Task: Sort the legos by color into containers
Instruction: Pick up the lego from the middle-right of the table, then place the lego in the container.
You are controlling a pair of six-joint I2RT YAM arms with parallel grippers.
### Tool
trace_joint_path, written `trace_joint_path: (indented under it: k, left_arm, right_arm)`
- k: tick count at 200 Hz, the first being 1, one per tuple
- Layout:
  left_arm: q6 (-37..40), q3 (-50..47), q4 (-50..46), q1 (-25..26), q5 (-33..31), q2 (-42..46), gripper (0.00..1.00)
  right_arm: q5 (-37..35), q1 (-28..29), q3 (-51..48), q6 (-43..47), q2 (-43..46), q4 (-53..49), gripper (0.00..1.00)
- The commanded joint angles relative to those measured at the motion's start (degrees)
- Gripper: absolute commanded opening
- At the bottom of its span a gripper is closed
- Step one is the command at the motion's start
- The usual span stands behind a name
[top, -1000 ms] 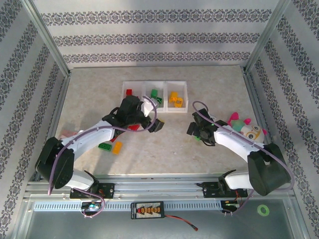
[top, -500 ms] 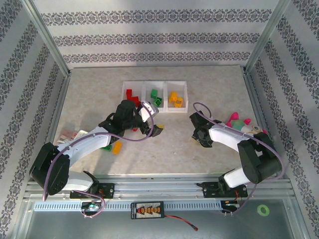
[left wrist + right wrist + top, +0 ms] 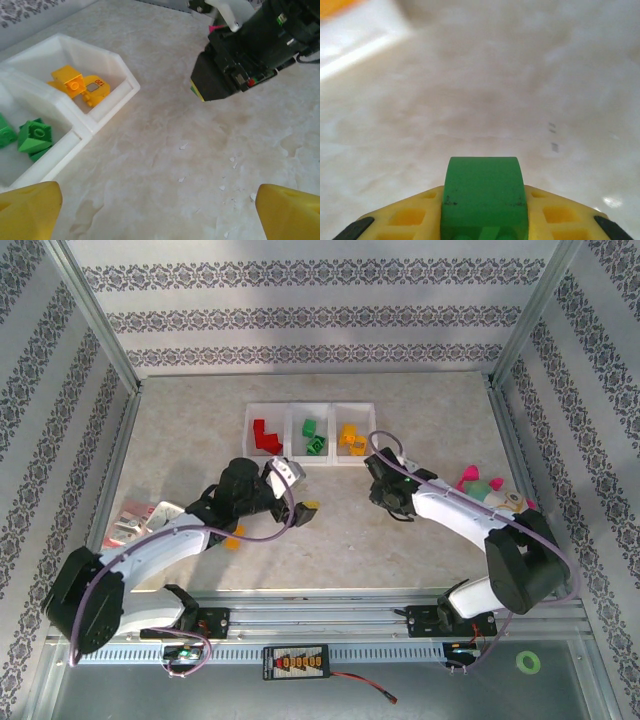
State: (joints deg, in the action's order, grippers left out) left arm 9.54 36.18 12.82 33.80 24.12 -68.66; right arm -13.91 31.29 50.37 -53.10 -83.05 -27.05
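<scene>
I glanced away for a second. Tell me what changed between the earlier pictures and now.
The right gripper closed on a green lego and swung toward the containers. The left gripper, open and empty, drew back from the containers toward its base. The containers, the legos in them and the plush toy stayed put.

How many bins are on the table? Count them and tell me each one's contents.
3, joined in one row: left bin holds red legos, middle bin green legos, right bin orange-yellow legos. None look hidden.
</scene>
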Motion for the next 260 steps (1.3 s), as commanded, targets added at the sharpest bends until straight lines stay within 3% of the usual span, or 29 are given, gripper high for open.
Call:
trace_joint_path:
  k: [1, 62, 109, 159, 187, 221, 260]
  left_arm:
    - [-3.21, -3.47, -0.94, 0.49, -5.17, 4.79, 0.99]
    - [-11.32, -12.15, -4.37, 0.21, -17.27, 15.05, 0.99]
    - [-11.4, -12.67, -5.79, 0.14, -20.37, 16.16, 0.99]
    - [-11.55, -12.37, -6.32, -0.05, -21.43, 15.9, 0.99]
    - [-12.09, -11.65, -7.88, -0.12, -22.35, 15.86, 0.99]
    - [-12.85, -10.83, -8.28, -0.26, -23.88, 14.1, 0.99]
    - [-16.27, -5.9, -11.41, -1.76, -25.72, 6.64, 0.99]
  right_arm:
    - [1.29, 1.84, 5.5, 8.66, -2.53, 4.19, 0.3]
    - [1.08, 6.23, 26.24, 21.26, -17.62, 7.98, 0.26]
    - [-0.42, 5.85, 40.7, 25.75, -30.55, 8.22, 0.26]
    - [0.4, 4.28, 48.52, 27.38, -39.27, 7.93, 0.29]
    - [1.49, 4.04, 49.64, 28.94, -38.94, 7.8, 0.42]
    - [2.21, 3.87, 48.03, 30.13, -34.87, 8.22, 0.67]
    - [2.52, 3.96, 38.73, 30.34, -25.27, 12.15, 0.8]
